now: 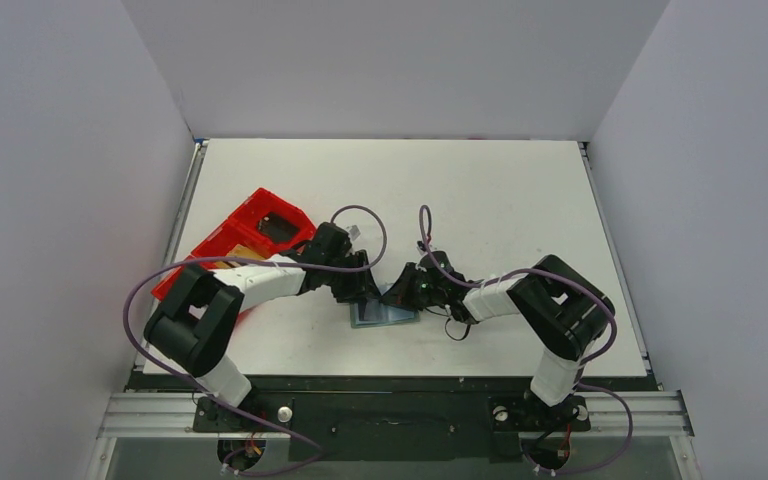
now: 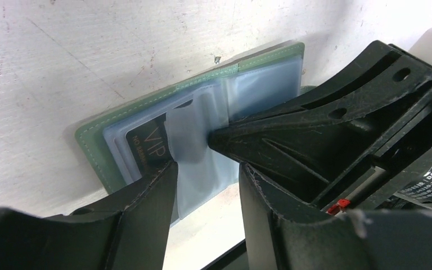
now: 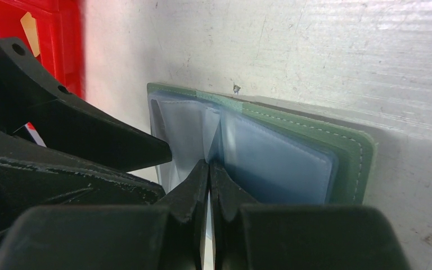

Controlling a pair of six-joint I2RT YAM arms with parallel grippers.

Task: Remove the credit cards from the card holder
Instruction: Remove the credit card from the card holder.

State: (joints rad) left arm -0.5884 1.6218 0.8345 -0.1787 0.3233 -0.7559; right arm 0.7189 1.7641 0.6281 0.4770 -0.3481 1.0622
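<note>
On table: card holder open, sleeve btwn L jaws.

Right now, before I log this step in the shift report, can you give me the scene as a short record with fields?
card holder: lying open on the table, green cover down, clear pages up
VIP card: dark, inside a pocket of the holder
left hand: open, fingers astride a loose sleeve
right hand: shut on a page near the fold
red tray: on the table, left of the holder
</note>
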